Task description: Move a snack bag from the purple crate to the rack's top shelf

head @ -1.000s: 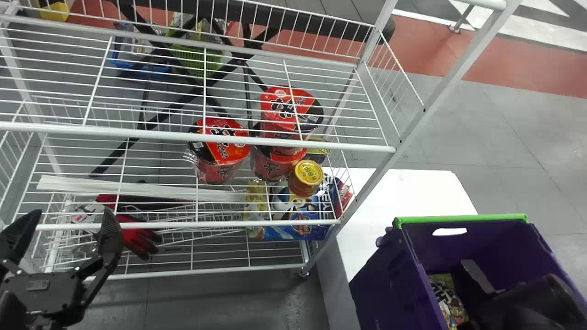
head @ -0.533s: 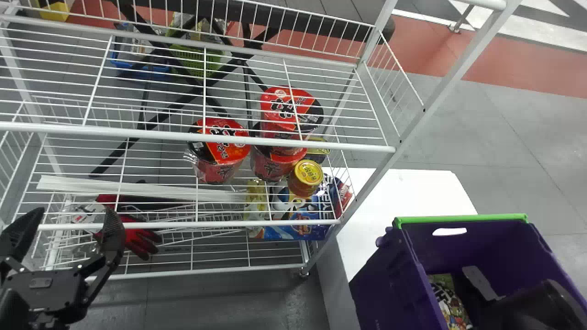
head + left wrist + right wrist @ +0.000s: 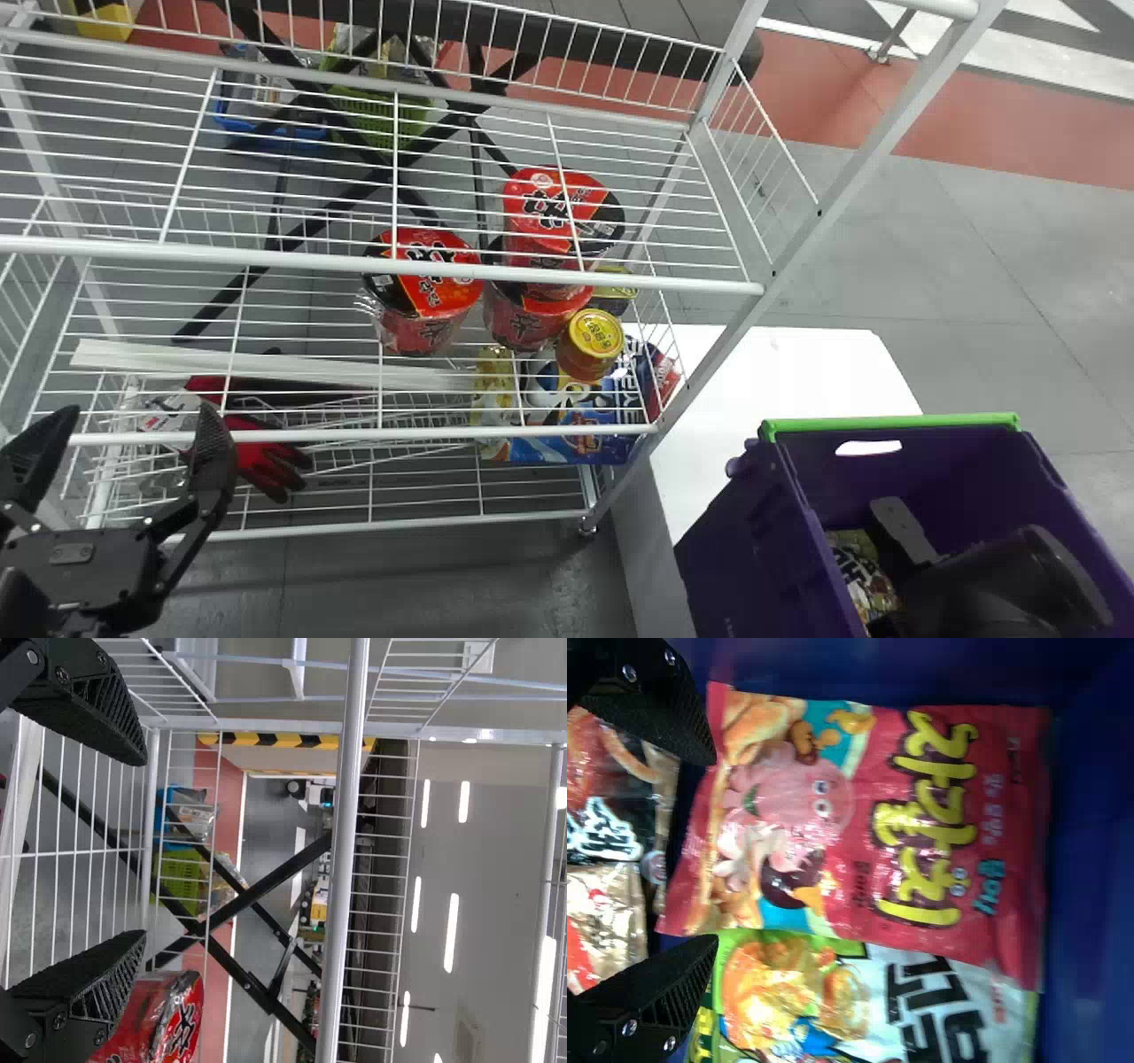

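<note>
Here's the red bag (image 3: 859,859), flat in the crate (image 3: 886,470), just ahead of the right hand (image 3: 904,532), which is wide open and gripping nothing! The green bag (image 3: 921,1010) pokes out from under it, with black (image 3: 620,788) and gold (image 3: 602,912) bags closer to the wrist. Well apart, the left hand (image 3: 126,421) hangs open at the rack (image 3: 266,255), cups (image 3: 425,275) beyond it.
</note>
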